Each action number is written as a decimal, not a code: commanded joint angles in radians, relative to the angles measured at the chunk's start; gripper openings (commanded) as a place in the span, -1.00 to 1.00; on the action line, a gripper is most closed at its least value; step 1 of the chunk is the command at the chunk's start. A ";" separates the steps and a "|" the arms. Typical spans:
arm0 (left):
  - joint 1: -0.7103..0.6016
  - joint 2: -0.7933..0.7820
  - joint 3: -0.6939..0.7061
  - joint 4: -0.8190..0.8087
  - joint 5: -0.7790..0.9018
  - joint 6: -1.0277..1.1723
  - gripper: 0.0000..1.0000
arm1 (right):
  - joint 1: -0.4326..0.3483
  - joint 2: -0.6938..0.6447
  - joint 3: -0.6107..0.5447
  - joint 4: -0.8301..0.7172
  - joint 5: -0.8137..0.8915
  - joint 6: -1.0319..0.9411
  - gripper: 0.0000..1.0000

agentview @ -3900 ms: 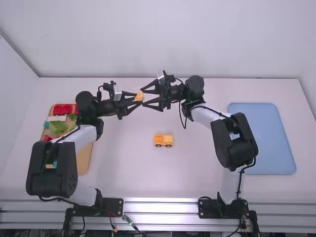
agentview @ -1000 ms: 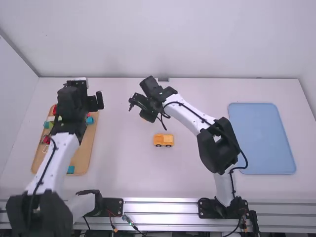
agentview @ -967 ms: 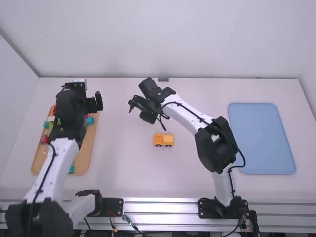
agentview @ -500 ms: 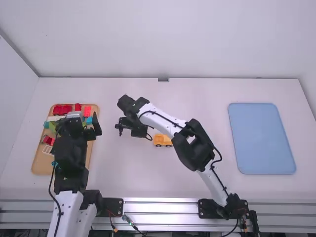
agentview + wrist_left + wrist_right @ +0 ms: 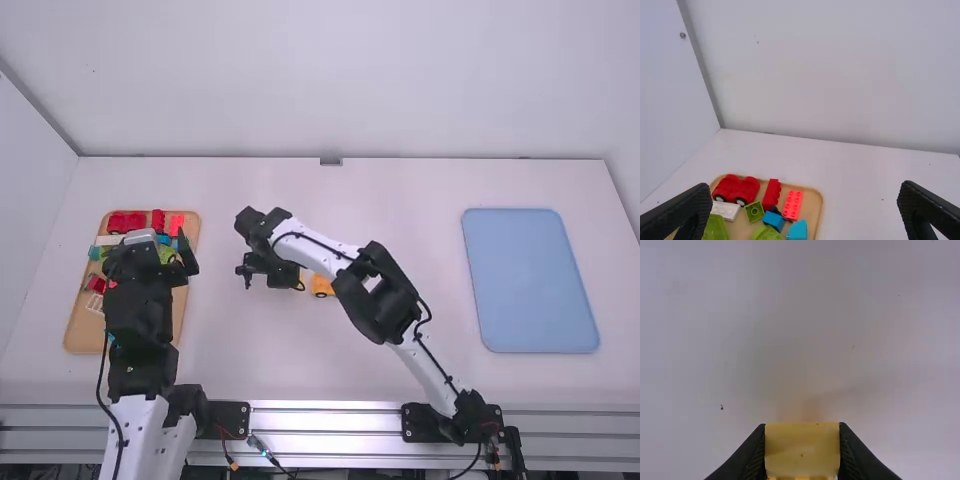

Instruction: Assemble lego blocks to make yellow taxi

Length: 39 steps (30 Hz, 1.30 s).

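A: Your left gripper (image 5: 150,247) hangs over the wooden tray (image 5: 84,335) of blocks (image 5: 793,205), its fingers wide apart.
B: Your right gripper (image 5: 268,270), right of that tray, pinches a yellow block (image 5: 802,447).
A: Farther right of the tray, your yellow car (image 5: 321,285) stands on the table (image 5: 430,200).
B: And your blue mat (image 5: 530,280) lies well right of the tray.
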 commanded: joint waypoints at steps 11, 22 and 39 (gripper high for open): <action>0.005 0.000 -0.003 0.003 -0.011 0.000 0.98 | -0.008 0.010 0.027 0.018 -0.052 0.005 -0.45; 0.007 0.000 -0.003 0.003 -0.011 0.000 0.98 | 0.000 0.010 -0.020 0.064 -0.038 0.002 -0.32; 0.003 0.000 -0.003 0.008 -0.011 0.000 0.98 | -0.006 0.010 -0.006 0.060 -0.019 0.005 0.95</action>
